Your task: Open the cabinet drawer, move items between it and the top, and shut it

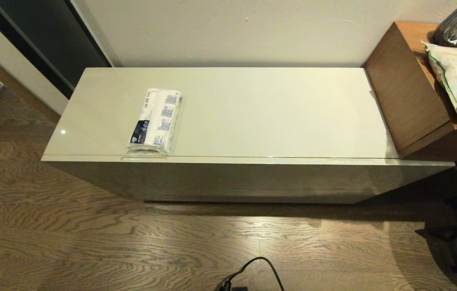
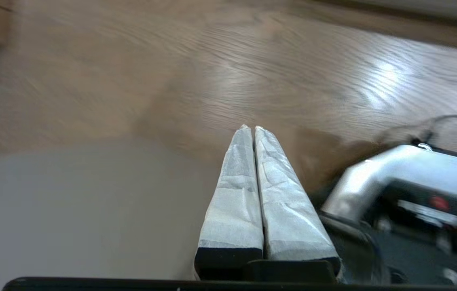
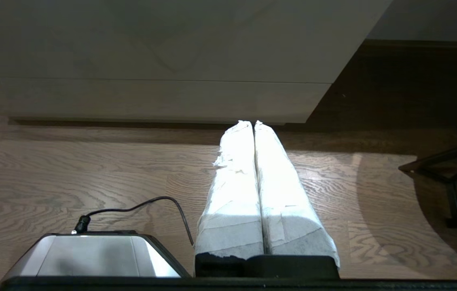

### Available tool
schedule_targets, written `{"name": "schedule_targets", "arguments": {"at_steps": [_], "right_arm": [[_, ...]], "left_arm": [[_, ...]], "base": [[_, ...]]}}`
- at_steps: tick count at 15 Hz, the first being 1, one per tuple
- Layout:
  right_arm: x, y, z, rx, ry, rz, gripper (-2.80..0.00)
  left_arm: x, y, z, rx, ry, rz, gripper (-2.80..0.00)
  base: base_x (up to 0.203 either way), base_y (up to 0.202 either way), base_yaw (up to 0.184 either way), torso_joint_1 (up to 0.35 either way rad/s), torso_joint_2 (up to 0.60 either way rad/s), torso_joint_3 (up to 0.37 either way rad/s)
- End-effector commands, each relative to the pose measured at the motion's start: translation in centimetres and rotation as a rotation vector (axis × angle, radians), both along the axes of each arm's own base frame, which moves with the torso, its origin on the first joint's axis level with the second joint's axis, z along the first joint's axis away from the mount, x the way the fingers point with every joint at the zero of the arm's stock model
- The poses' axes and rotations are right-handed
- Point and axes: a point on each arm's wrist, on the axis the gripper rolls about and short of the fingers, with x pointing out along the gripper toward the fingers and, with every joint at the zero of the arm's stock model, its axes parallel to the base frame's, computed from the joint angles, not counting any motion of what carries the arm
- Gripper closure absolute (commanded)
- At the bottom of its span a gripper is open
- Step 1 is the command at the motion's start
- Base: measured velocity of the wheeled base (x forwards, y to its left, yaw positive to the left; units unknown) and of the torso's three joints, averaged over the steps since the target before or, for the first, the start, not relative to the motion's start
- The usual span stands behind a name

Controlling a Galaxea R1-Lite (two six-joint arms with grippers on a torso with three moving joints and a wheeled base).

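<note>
The head view looks steeply down from in front of the cabinet, showing the whole top (image 1: 252, 109), the closed drawer front (image 1: 248, 178) and the wooden floor (image 1: 131, 242) before it. The right wrist view sits well above the floor, facing over its closed fingers (image 3: 232, 194) toward the cabinet's lower front (image 3: 151, 97), so it shares this front and the floor with the head view. The left wrist view looks down along its closed fingers (image 2: 236, 194) at the same floor, close and blurred.
</note>
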Motion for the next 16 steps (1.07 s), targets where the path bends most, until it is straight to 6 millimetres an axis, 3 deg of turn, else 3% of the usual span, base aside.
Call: {"name": "schedule_targets", "arguments": {"at_steps": [1, 6, 12, 16], "right_arm": [[0.0, 0.0, 0.0, -0.002, 0.001, 0.001, 0.0], [0.0, 0.0, 0.0, -0.001, -0.001, 0.001, 0.0], [0.0, 0.0, 0.0, 0.0, 0.001, 0.001, 0.0], [0.0, 0.0, 0.0, 0.0, 0.001, 0.001, 0.0]], "left_arm": [[-1.2, -0.9, -2.2, -0.039, -0.009, -0.001, 0.0], [-2.4, -1.1, -8.7, 0.021, -0.035, -0.074, 0.0], [2.7, -1.2, -11.7, 0.045, -0.134, -0.192, 0.0], [3.9, -1.4, -12.3, 0.02, -0.203, -0.282, 0.0]], "base": [[0.0, 0.0, 0.0, 0.0, 0.0, 0.0], [0.0, 0.0, 0.0, 0.0, 0.0, 0.0], [0.0, 0.0, 0.0, 0.0, 0.0, 0.0], [0.0, 0.0, 0.0, 0.0, 0.0, 0.0]]}}
